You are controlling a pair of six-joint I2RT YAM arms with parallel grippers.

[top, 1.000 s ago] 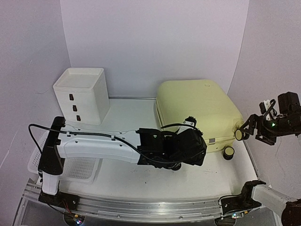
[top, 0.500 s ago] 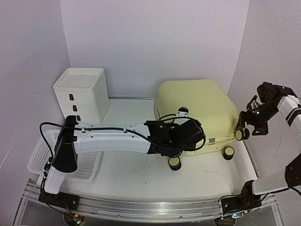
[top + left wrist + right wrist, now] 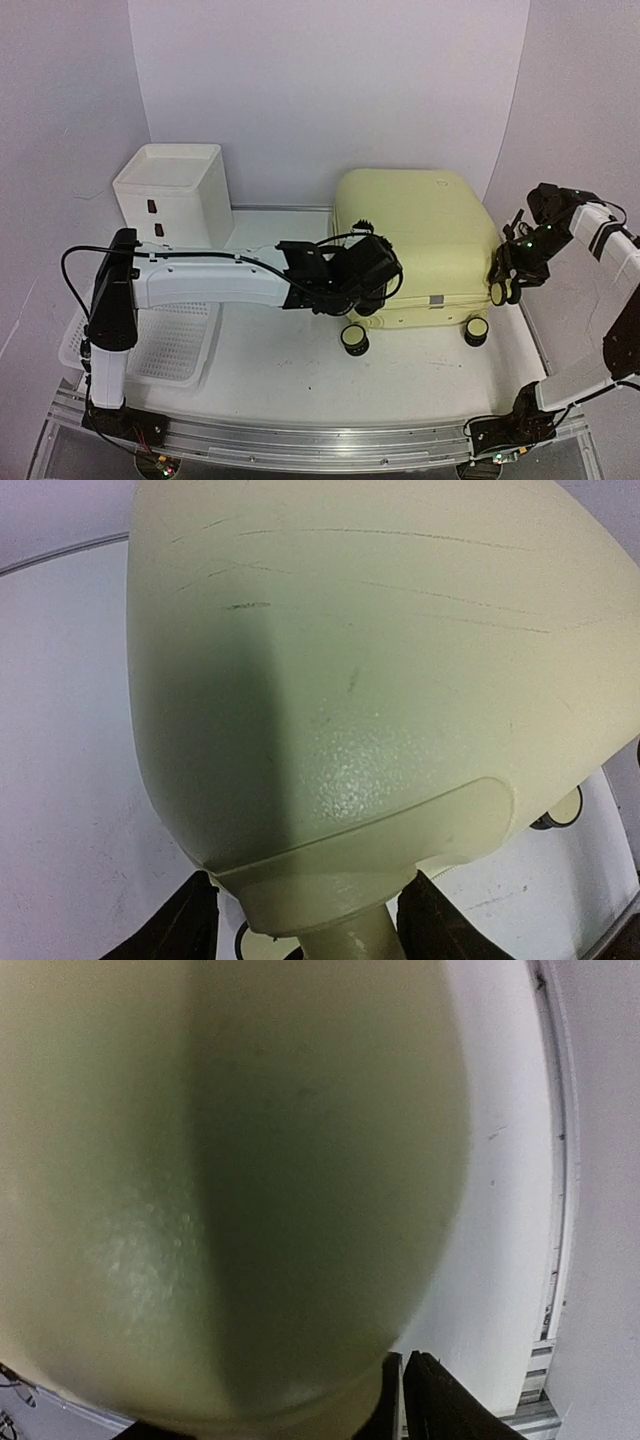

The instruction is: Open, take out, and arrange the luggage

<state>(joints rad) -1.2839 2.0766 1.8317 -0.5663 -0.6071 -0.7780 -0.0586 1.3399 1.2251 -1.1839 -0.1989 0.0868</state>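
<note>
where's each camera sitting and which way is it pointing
Top external: above and behind the arm bases, looking down over the table at the luggage, drawer box and basket; both arms show, left gripper and right gripper at the luggage's near corners.
Left wrist: on the left arm, close against a rounded luggage corner; its dark fingers flank the wheel mount.
Right wrist: on the right arm, close against the shell; one dark finger shows.
Shared: both wrist views are filled by pale yellow shell with white table beside.

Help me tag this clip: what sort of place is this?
Probably a robot lab's enclosed test table: plain white walls, two arms bolted to a rail, staged props like a suitcase and drawer box.
</note>
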